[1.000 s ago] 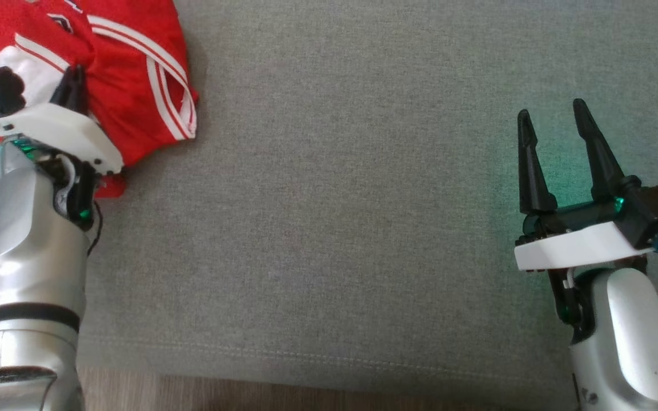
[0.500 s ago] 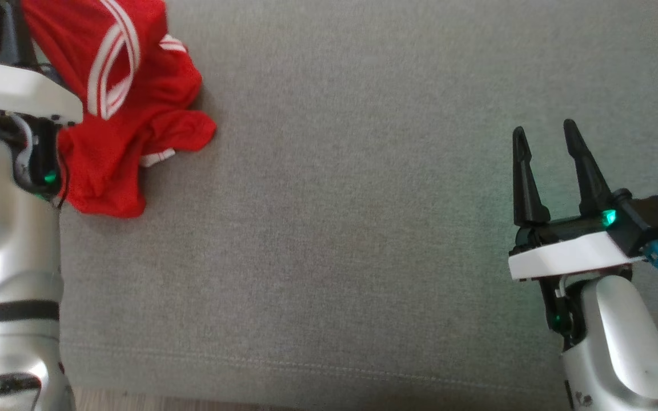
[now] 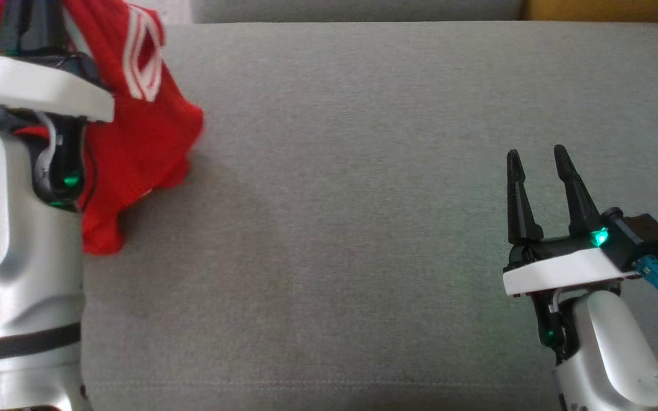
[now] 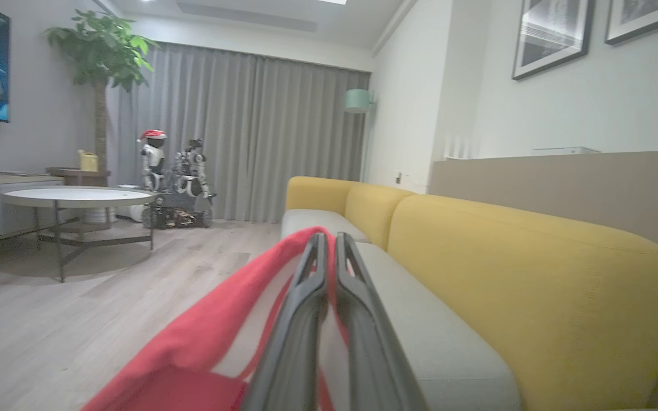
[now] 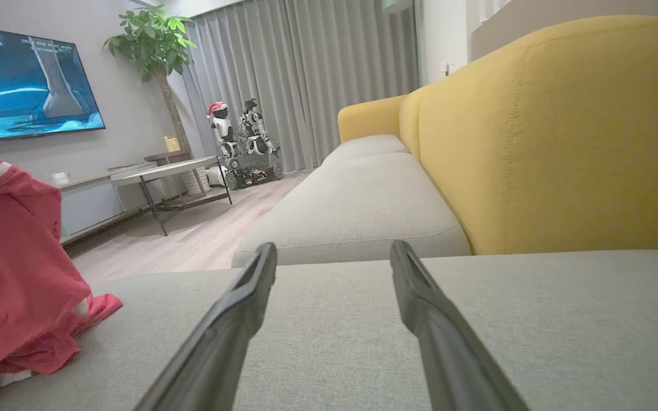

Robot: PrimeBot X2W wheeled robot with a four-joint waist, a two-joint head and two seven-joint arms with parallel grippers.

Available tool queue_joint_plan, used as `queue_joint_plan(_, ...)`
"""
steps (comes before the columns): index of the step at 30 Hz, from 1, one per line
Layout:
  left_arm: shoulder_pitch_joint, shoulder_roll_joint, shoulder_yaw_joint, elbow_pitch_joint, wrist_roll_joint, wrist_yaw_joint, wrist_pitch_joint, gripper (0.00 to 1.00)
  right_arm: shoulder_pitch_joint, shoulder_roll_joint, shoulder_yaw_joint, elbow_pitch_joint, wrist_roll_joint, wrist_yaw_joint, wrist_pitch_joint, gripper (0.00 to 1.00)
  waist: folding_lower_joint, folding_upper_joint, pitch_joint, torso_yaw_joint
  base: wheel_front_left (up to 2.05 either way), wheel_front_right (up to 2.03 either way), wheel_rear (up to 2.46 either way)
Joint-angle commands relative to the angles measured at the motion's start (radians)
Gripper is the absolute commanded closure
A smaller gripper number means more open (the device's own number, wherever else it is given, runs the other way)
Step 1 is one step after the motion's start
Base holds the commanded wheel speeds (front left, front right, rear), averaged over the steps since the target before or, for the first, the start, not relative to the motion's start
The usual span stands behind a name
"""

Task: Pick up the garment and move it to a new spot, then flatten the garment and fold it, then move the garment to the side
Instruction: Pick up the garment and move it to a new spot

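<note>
The garment point(image 3: 140, 131) is red with white stripes and hangs bunched at the head view's top left, its lower end touching the grey sofa seat point(image 3: 352, 200). My left gripper point(image 3: 26, 25) is raised there, shut on the garment. In the left wrist view its fingers point(image 4: 300, 319) are pressed together with red cloth point(image 4: 203, 342) draped over them. My right gripper point(image 3: 534, 157) stands open low at the right, nothing between its fingers. The right wrist view has the garment point(image 5: 15, 285) hanging at its left edge.
A yellow sofa backrest point(image 5: 546, 131) runs behind the grey seat cushions. A seam separates this cushion from another one point(image 5: 357, 211). Beyond lie wood floor, a round table point(image 4: 77, 197), a plant point(image 4: 103, 51) and a parked robot point(image 4: 177, 177).
My left gripper has lifted the garment off the seat, so it now hangs instead of lying heaped. The head camera has tilted up, showing the cushion's far edge. The right gripper stays open.
</note>
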Motion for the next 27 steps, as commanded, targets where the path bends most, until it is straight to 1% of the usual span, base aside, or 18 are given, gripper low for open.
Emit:
queue_joint_plan(1, -0.024, 0.024, 0.014, -0.067, -0.015, 0.001, 0.03, 1.0, -0.022, -0.003, 0.024, -0.029, 0.012, -0.001, -0.014, 0.0, 0.0, 0.0, -0.007, -0.036, 0.0, 0.0, 0.0)
queue_joint_plan(6, -0.018, 0.01, -0.015, -0.131, -0.015, 0.008, 0.082, 1.0, -0.037, -0.003, 0.029, -0.037, 0.026, -0.001, -0.016, 0.0, 0.0, 0.0, 0.007, -0.098, 0.0, 0.0, 0.0)
queue_joint_plan(7, -0.018, 0.01, -0.015, -0.131, -0.015, 0.008, 0.082, 1.0, -0.037, -0.003, 0.029, -0.037, 0.026, -0.001, -0.016, 0.0, 0.0, 0.0, 0.007, -0.098, 0.0, 0.0, 0.0)
queue_joint_plan(11, -0.022, -0.012, -0.046, -0.162, -0.024, 0.005, 0.109, 1.0, -0.046, -0.003, 0.027, -0.055, 0.032, -0.001, -0.017, 0.0, 0.0, 0.0, 0.017, -0.142, 0.0, 0.0, 0.0)
queue_joint_plan(20, -0.079, -0.074, -0.176, -0.186, -0.061, -0.012, 0.155, 1.0, -0.071, -0.003, 0.038, -0.086, 0.071, -0.001, -0.017, 0.0, 0.0, 0.0, 0.036, -0.249, 0.0, 0.0, 0.0)
queue_joint_plan(24, -0.144, -0.105, -0.249, -0.18, -0.119, -0.017, 0.16, 1.0, -0.083, -0.003, 0.053, -0.092, 0.093, -0.001, -0.017, 0.0, 0.0, 0.0, 0.044, -0.301, 0.0, 0.0, 0.0)
queue_joint_plan(25, -0.161, -0.11, -0.267, -0.179, -0.143, -0.018, 0.16, 1.0, -0.085, -0.003, 0.056, -0.093, 0.099, -0.001, -0.017, 0.0, 0.0, 0.0, 0.044, -0.314, 0.0, 0.0, 0.0)
queue_joint_plan(27, -0.216, -0.118, -0.309, -0.186, -0.226, -0.018, 0.142, 1.0, -0.09, -0.003, 0.06, -0.097, 0.115, -0.001, -0.017, 0.0, 0.0, 0.0, 0.045, -0.347, 0.0, 0.0, 0.0)
